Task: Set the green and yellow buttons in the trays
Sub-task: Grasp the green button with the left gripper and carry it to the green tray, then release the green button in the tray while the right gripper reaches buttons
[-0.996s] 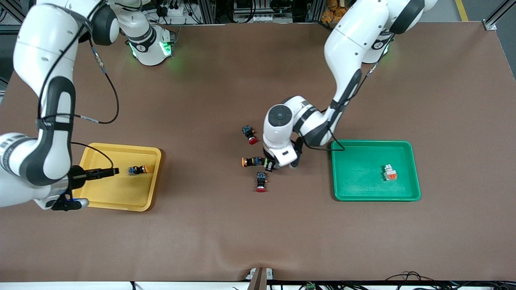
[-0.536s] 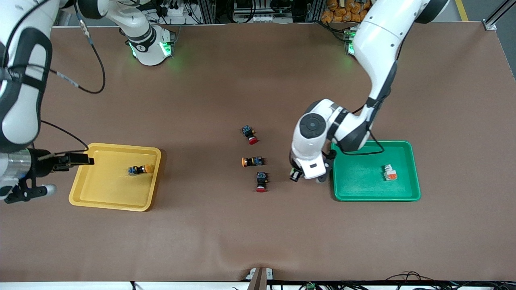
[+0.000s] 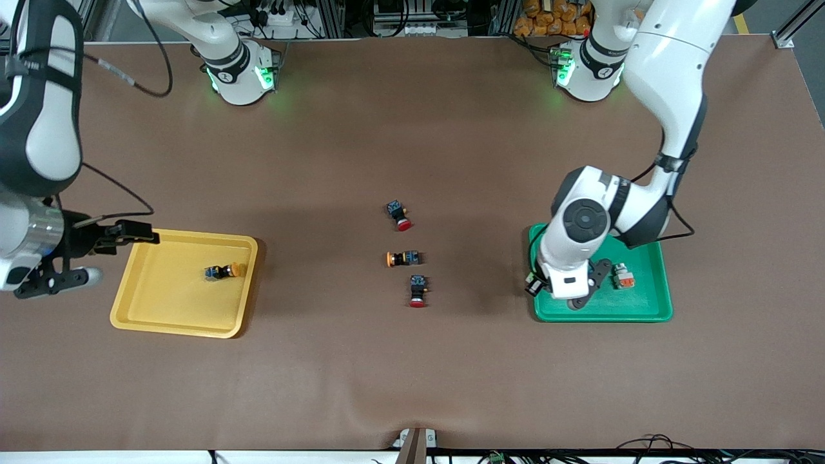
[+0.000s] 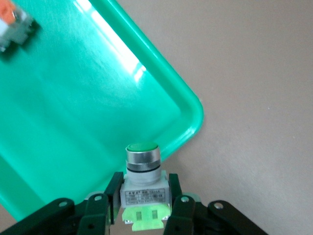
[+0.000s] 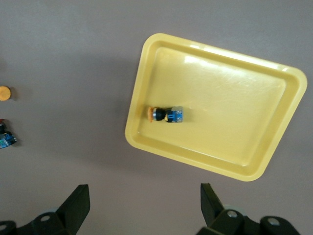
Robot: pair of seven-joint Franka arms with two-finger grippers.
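Left pincer [image 4: 142, 215] pinching green button [image 4: 142, 188] by grey body, over green tray [image 3: 651, 309] corner nearest table middle; button's long axis runs straight out from fingers [image 4: 178, 213], round green cap leading; green tray holds orange-faced button [image 3: 623, 276]; yellow tray [image 3: 138, 306] holds yellow button [image 3: 223, 270], lying flat; right pincer [image 5: 142, 208] spread, over surface [image 3: 322, 374] beside yellow tray.

Two red-capped buttons [image 3: 400, 216] [image 3: 417, 290] mid-table (both lying sideways), brown mat [image 3: 412, 374] underneath.
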